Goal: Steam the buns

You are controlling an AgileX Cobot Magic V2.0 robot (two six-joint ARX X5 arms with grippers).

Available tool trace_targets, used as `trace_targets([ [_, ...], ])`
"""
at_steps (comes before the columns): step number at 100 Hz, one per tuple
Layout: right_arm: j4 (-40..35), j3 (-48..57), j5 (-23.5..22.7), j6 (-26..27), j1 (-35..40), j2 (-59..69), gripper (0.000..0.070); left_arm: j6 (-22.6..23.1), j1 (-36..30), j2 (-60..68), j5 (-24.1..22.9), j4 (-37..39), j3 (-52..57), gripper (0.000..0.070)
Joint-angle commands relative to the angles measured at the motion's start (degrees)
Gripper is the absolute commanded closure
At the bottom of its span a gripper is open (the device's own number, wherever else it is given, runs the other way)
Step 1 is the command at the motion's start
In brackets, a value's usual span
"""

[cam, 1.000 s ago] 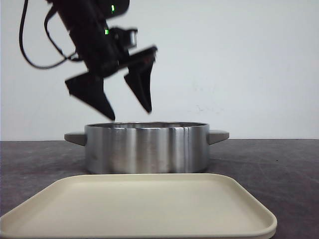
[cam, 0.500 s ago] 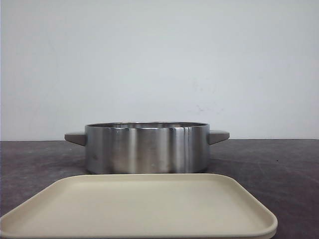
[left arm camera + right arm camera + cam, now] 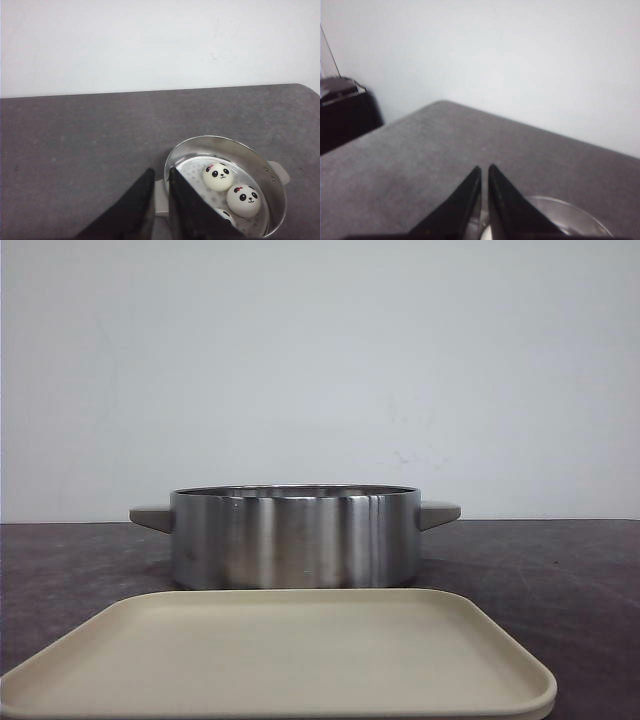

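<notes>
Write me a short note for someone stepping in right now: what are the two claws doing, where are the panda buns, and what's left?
Left gripper: nearly shut, empty, above the table beside the pot.
Right gripper: nearly shut, empty, also clear of the pot.
Buns: three show inside the pot on its perforated rack, two in full, one half hidden behind a finger. A fourth cannot be seen.
Tray: bare, in front of the pot.
Done: buns loaded, it seems.
Left: confirm the fourth; no lid in view.

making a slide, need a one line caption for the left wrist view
Left gripper, fingers nearly closed and empty, above a steel pot holding panda-faced buns on a grey table.
</notes>
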Motion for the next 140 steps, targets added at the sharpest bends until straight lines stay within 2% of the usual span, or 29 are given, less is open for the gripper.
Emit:
trace_targets([
  [1, 0.7, 1.0, -0.1, 0.2, 0.7, 0.2, 0.0684, -0.2, -0.1, 0.0, -0.2, 0.3, 0.7, 0.07],
  [58, -0.2, 1.0, -0.1, 0.2, 0.8, -0.5, 0.0684, -0.2, -0.1, -0.6, -0.2, 0.3, 0.7, 0.07],
  [73, -2.9, 1.0, 10.8, 0.2, -0.5, -2.9, 0.0684, -0.2, -0.1, -0.6, -0.2, 0.3, 0.7, 0.07],
  [89, -14.8, 0.1, 16.5, -0.1, -3.8, -8.4, 0.0684, -0.2, -0.1, -0.6, -0.2, 0.3, 0.7, 0.07],
  [99, -20.8, -3.1, 15.0, -3.6, -8.3, -13.2, 0.0684, -0.2, -0.1, -0.6, -0.2, 0.3, 0.7, 0.07],
  [106, -21.0, -7.2, 12.2, -6.6, -12.1, -17.5, 0.0684, -0.2, -0.1, -0.6, -0.2, 0.3, 0.7, 0.07],
  [120, -15.1, -18.8, 3.5, -11.8, -21.5, -27.9, 0.0684, -0.2, -0.1, -0.6, -0.2, 0.3, 0.7, 0.07],
  [126, -10.8, -25.1, -0.3, -12.0, -26.5, -33.2, 0.0684, -0.2, -0.1, -0.6, -0.2, 0.3, 0.7, 0.07],
  [140, -3.8, -37.7, -6.0, -11.8, -36.1, -43.0, 0.0684, -0.2, -0.1, -0.6, -0.2, 0.3, 0.7, 0.07],
])
